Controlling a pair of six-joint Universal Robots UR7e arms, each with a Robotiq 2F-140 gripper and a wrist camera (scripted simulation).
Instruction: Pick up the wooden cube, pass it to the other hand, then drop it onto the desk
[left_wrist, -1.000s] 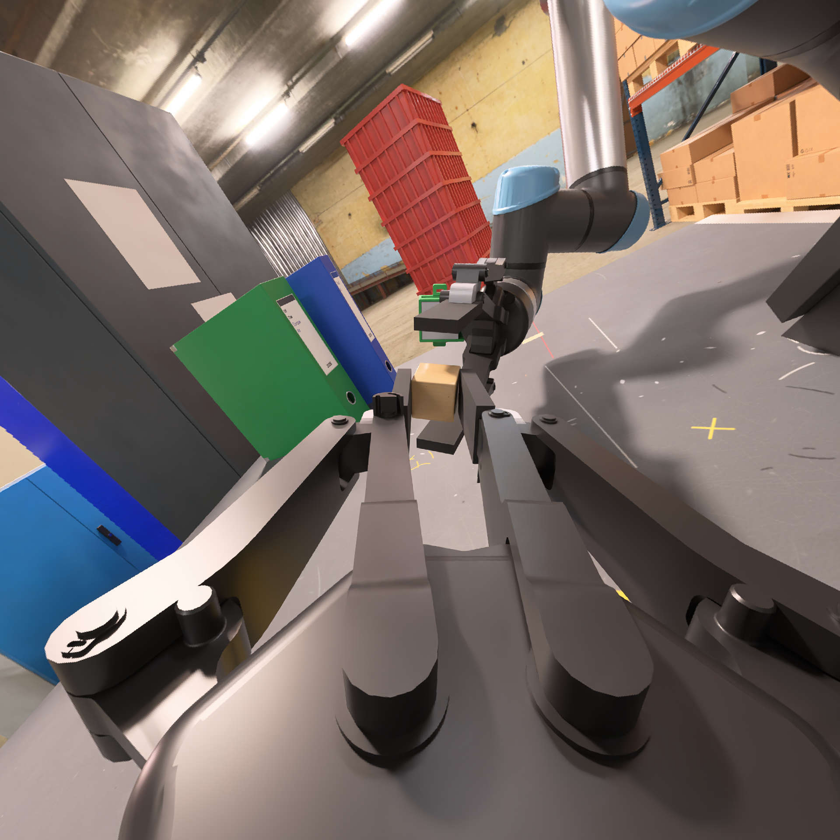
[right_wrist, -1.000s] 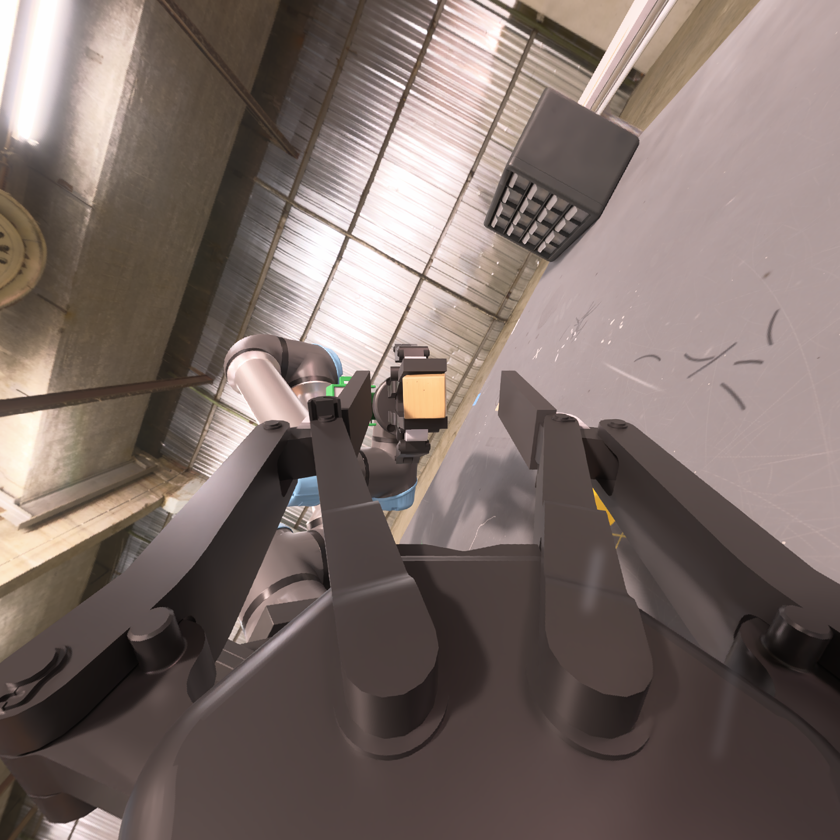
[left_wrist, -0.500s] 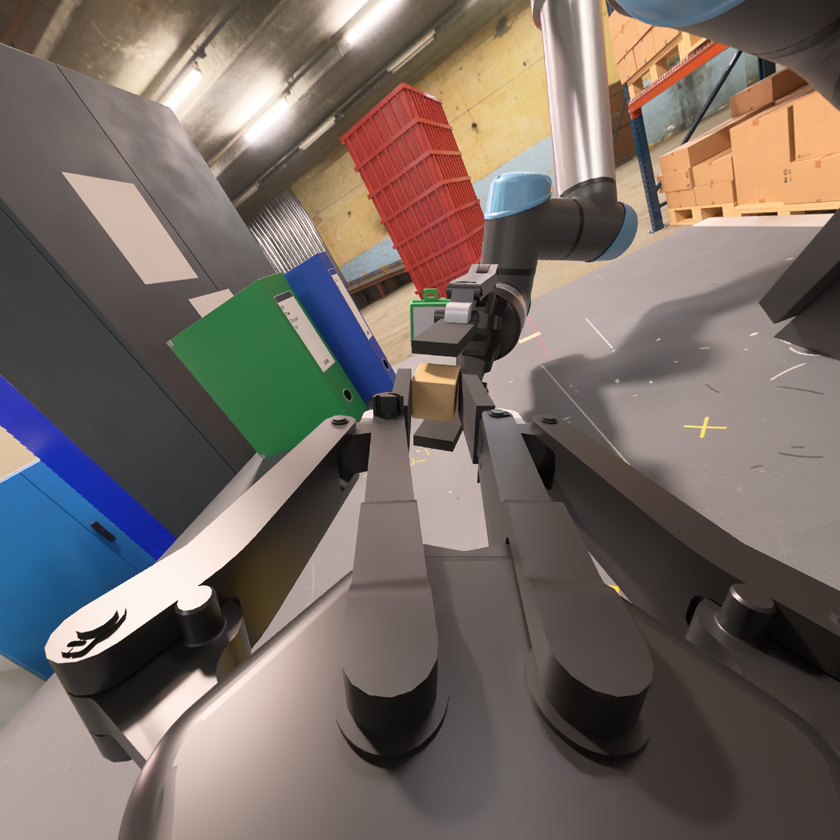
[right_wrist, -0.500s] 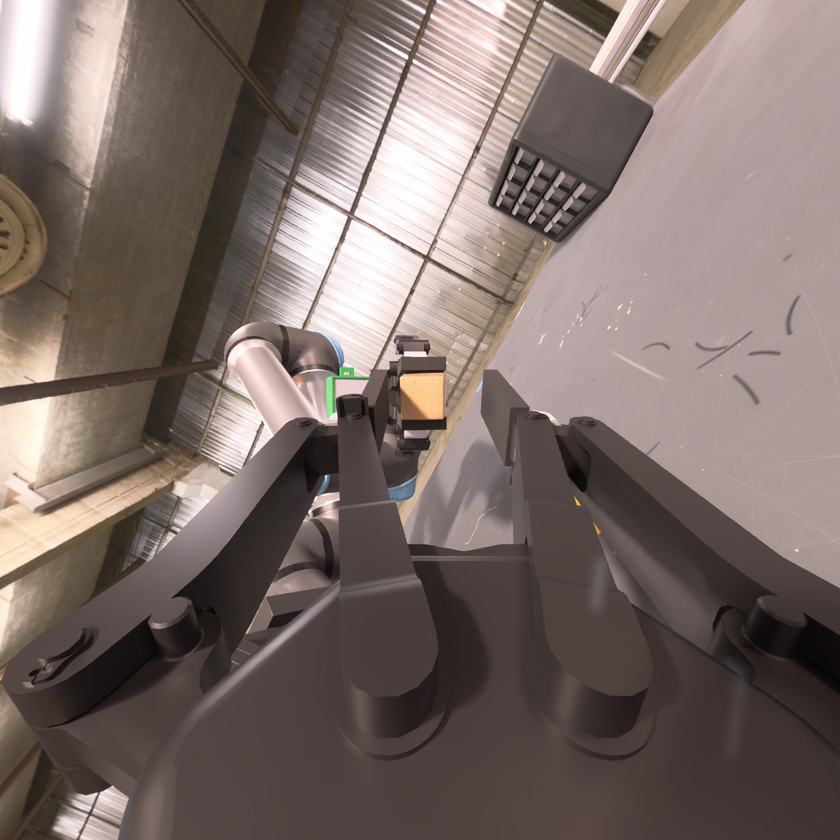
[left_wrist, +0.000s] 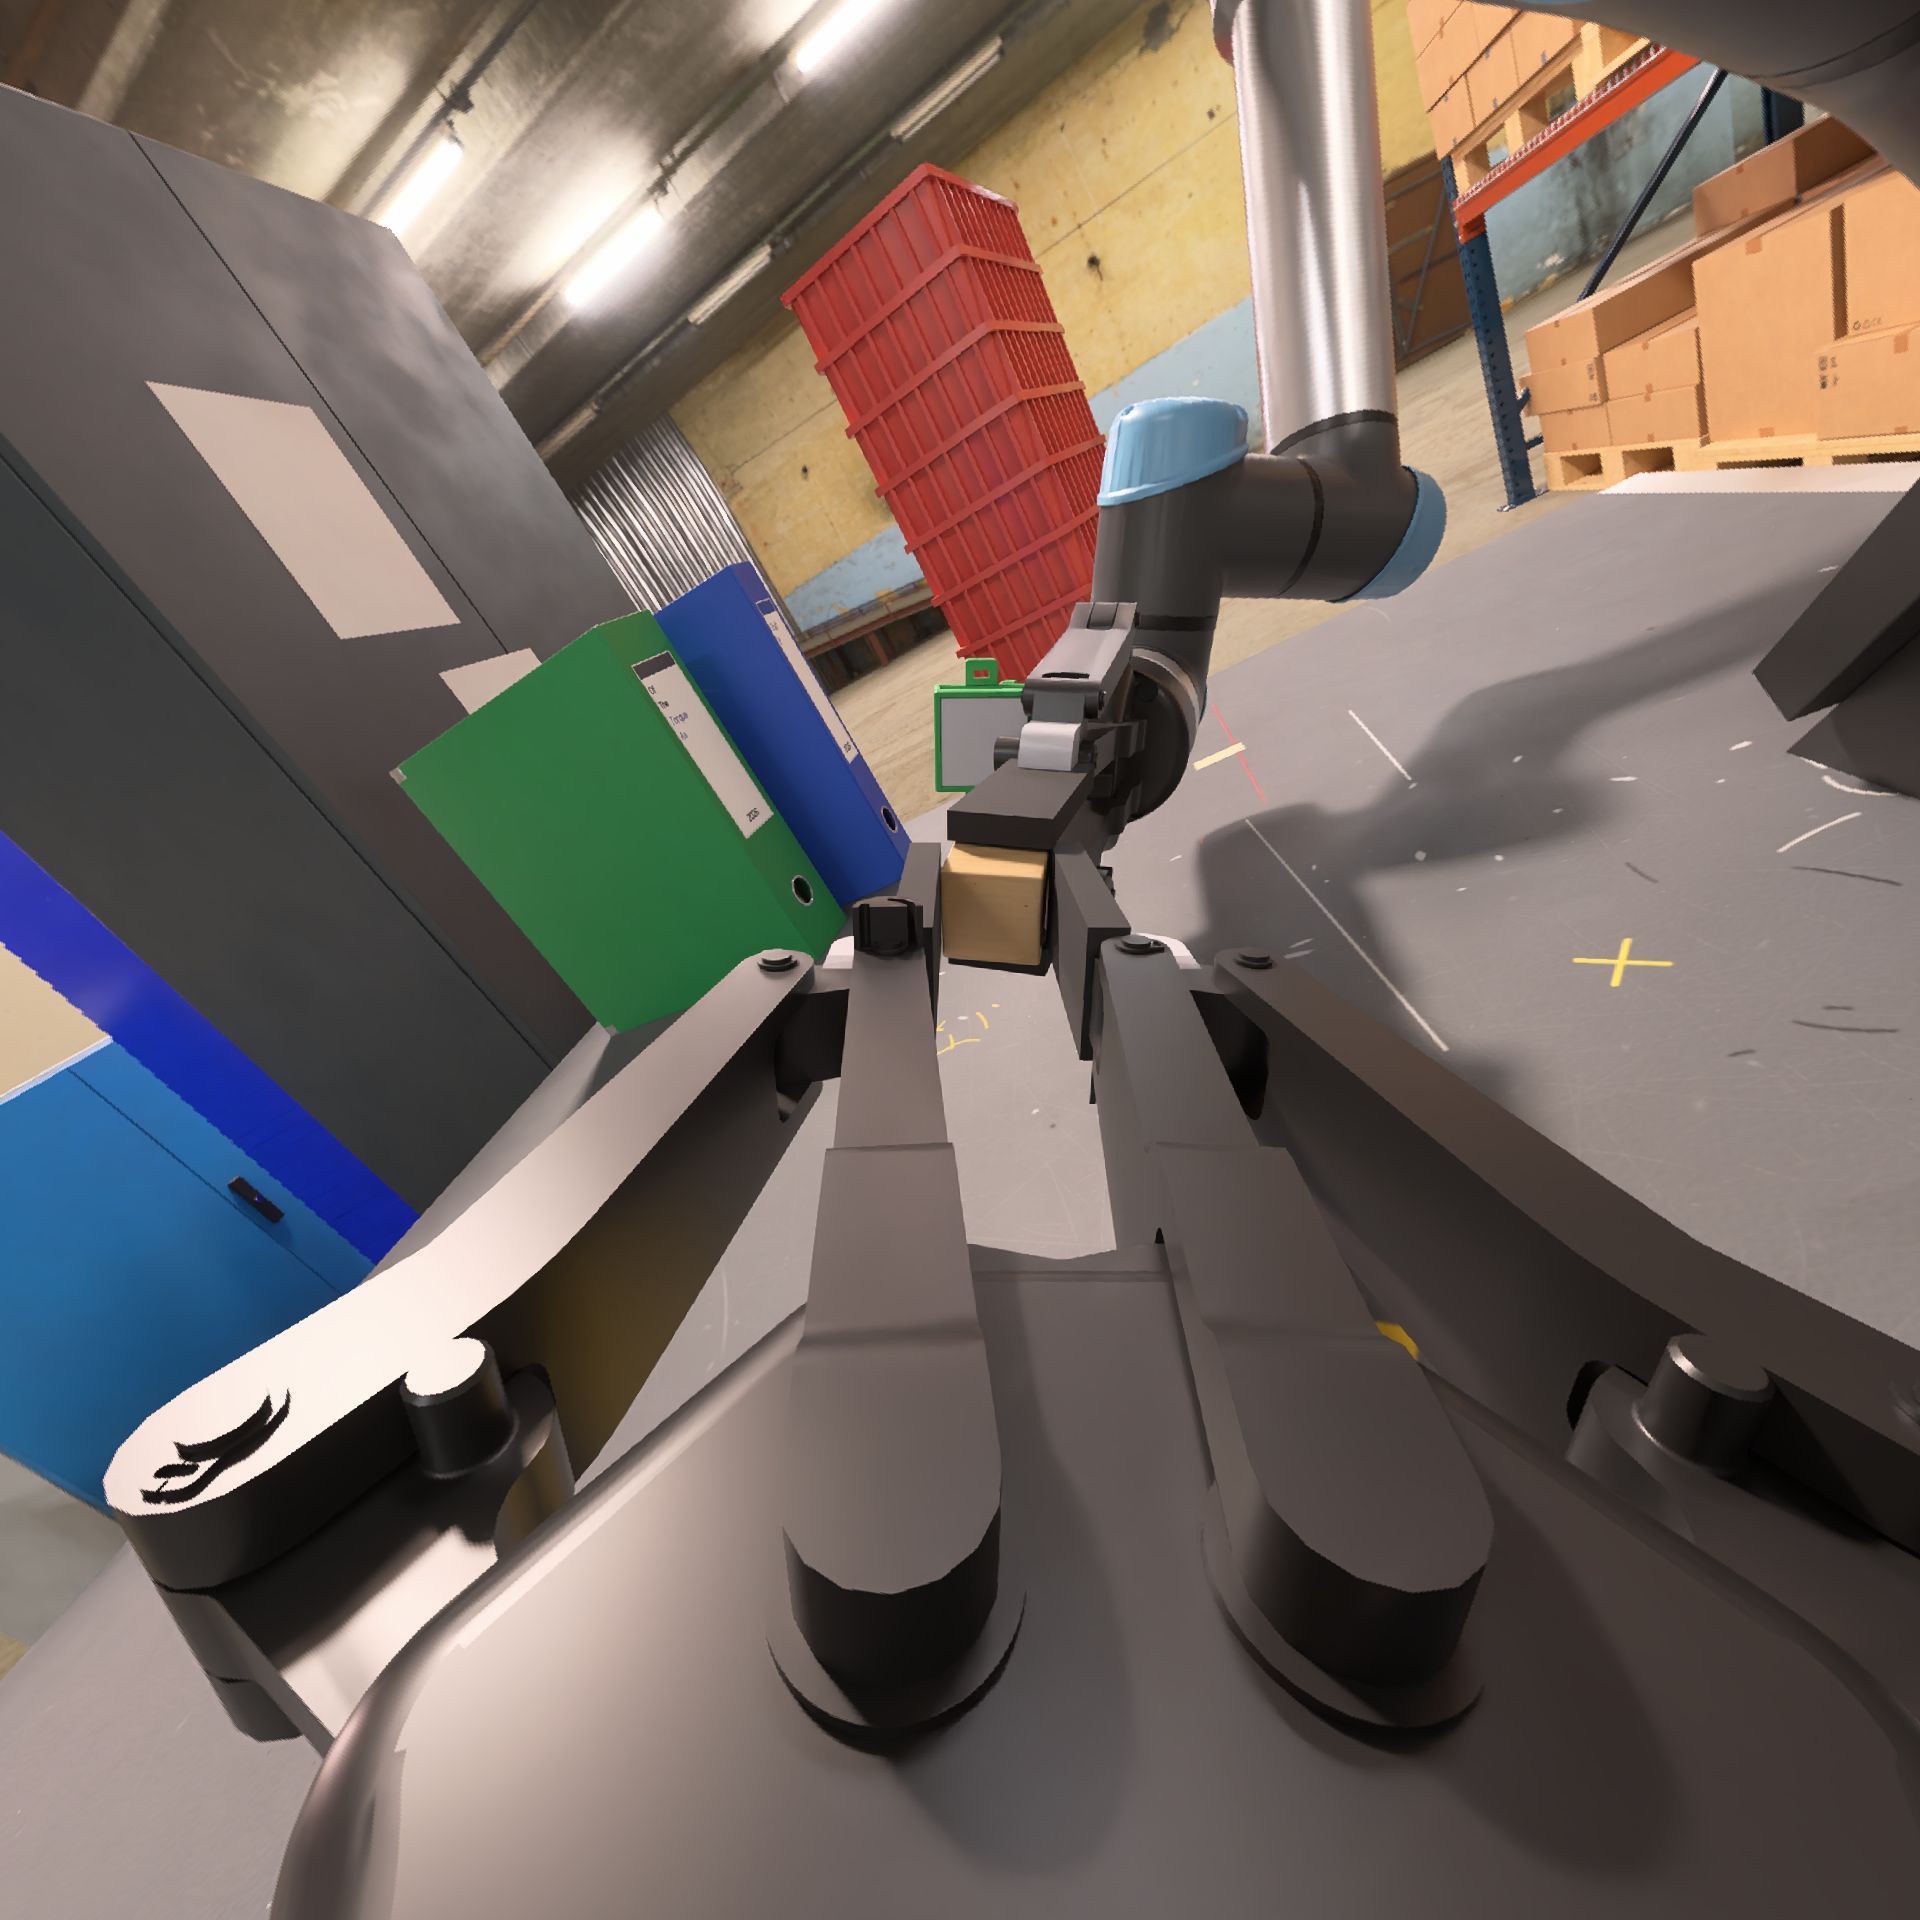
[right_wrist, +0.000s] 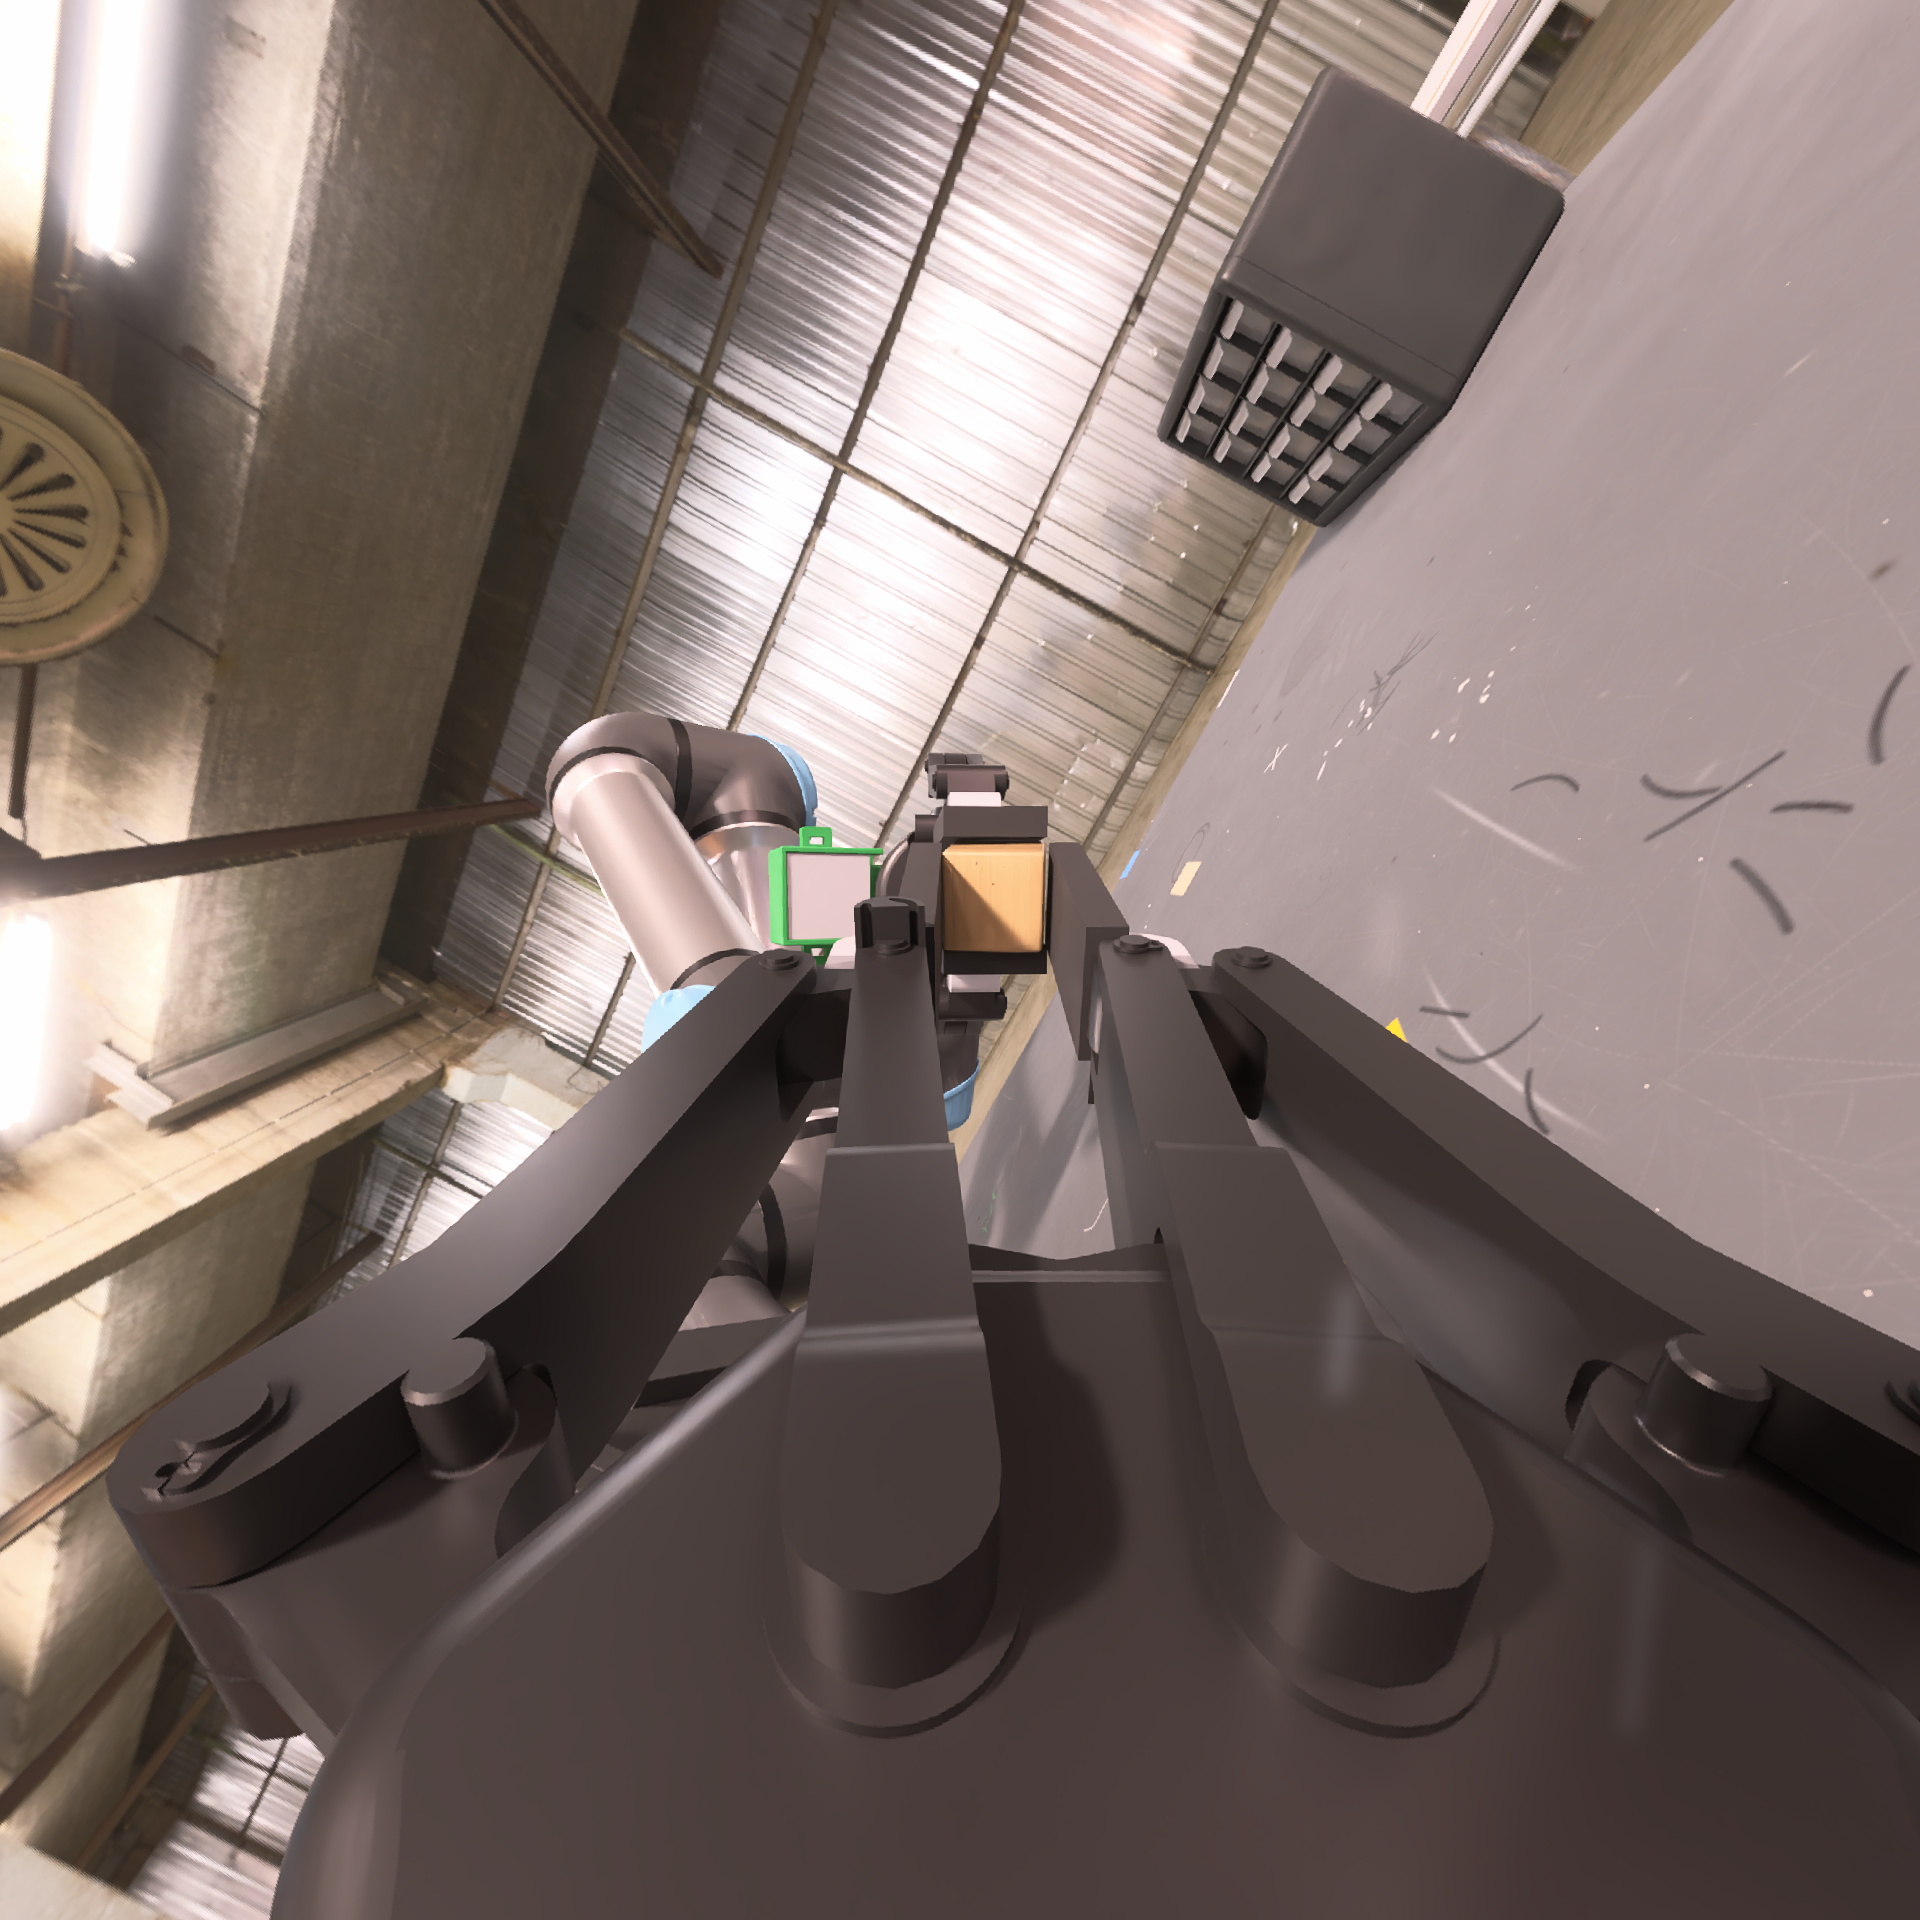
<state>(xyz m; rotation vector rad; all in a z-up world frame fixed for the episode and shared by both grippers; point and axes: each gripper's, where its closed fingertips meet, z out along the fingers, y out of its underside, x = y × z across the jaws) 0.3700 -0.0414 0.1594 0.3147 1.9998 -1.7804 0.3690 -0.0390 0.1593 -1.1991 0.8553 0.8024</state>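
In the left wrist view the left gripper sits in the middle of the frame with its two fingers drawn in narrow on the wooden cube, one pad flat against each side of it. The cube is held up in the air, above the grey desk that fills the right half of the frame. From the upper right the other arm reaches in, and the right gripper meets the same cube: one dark finger lies flat across the cube's top face, and a second one shows as a dark strip just under the cube (most of it is hidden).

In the right wrist view the cube appears just above the centre of the frame, with the right gripper narrowed around it, its fingers touching the cube's left and right faces. The left gripper's fingers show as dark bars above and below the cube, so both grippers clamp it at once, on different pairs of faces.

To the left in the left wrist view, a green binder and a blue binder lean against a dark cabinet. A stack of red crates stands in the upper middle, and cardboard boxes fill the upper right. A dark grid-fronted box rests on the desk in the upper right of the right wrist view.
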